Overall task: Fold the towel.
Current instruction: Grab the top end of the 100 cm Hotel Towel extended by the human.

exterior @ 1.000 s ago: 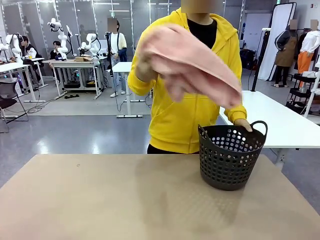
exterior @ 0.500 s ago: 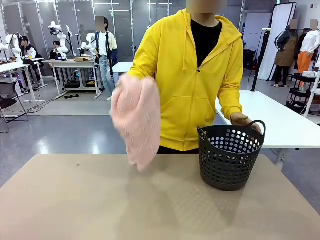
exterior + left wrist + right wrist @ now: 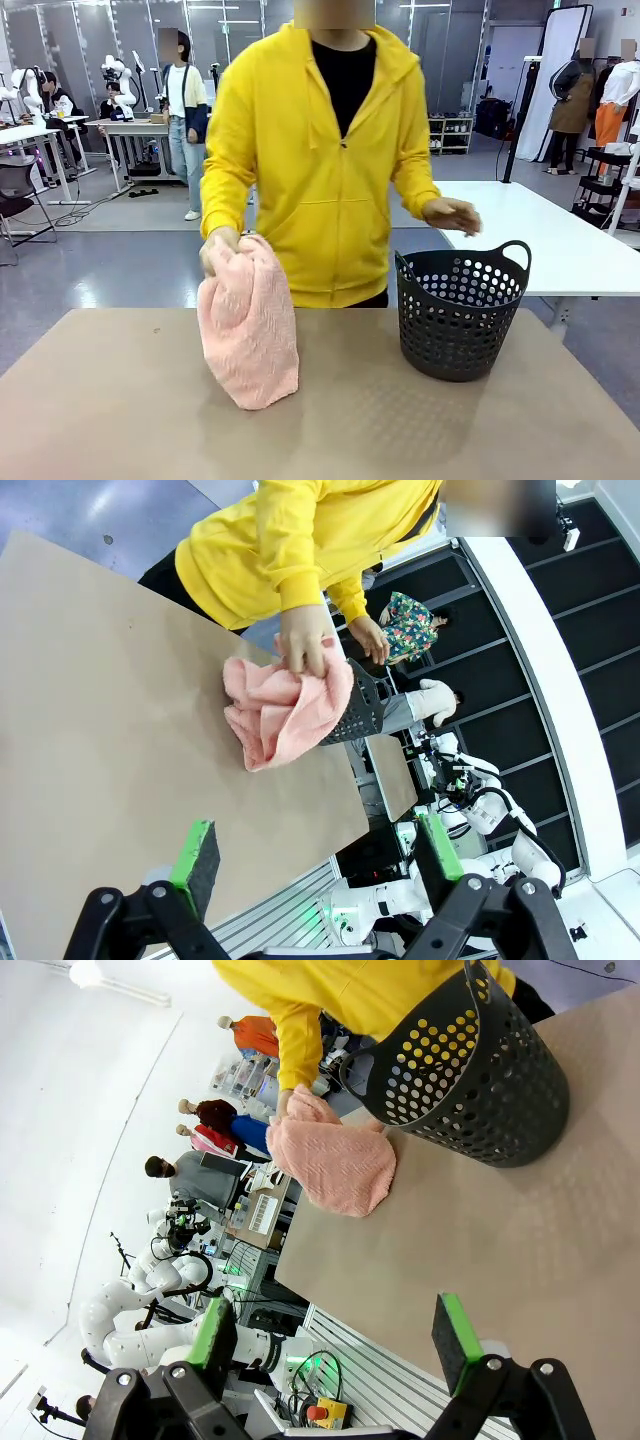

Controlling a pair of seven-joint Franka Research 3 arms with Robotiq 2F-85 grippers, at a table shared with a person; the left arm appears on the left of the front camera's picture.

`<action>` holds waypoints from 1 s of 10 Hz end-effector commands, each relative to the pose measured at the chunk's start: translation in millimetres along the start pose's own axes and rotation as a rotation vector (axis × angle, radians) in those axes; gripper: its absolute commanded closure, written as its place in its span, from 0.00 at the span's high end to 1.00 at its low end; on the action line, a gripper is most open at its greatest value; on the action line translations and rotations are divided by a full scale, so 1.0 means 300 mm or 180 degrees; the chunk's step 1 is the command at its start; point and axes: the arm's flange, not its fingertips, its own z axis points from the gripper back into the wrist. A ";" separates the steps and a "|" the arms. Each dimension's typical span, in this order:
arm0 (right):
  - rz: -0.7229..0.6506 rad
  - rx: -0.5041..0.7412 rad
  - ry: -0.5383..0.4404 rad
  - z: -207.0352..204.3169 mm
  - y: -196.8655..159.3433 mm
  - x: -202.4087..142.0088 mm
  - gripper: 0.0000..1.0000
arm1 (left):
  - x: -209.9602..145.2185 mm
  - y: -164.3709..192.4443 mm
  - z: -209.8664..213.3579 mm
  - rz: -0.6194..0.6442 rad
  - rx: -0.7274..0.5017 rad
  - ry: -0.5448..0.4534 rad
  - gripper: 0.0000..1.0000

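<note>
Front view is showing a person's hand (image 3: 218, 248) clenching the top of the bunched towel (image 3: 248, 325), its bottom resting on the table (image 3: 110, 400), so all folding is looking undone.

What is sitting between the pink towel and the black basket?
Nothing: the front view shows a bare stretch of table between the towel and the basket.

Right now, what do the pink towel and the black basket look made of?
Towel: soft terry-like cloth, matte, with a zigzag texture; it bunches and droops from the person's hand. Basket: probably moulded plastic, dull black, with rigid walls pierced by round holes.
</note>
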 end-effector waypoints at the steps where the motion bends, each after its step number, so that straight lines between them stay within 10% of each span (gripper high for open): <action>1: 0.0047 0.0036 -0.0033 0.002 0.001 0.002 1.00 | 0.003 0.001 0.004 -0.0038 -0.0055 -0.0013 1.00; 10: 0.0047 0.0036 -0.0033 0.002 0.001 0.002 1.00 | 0.003 0.001 0.004 -0.0038 -0.0055 -0.0013 1.00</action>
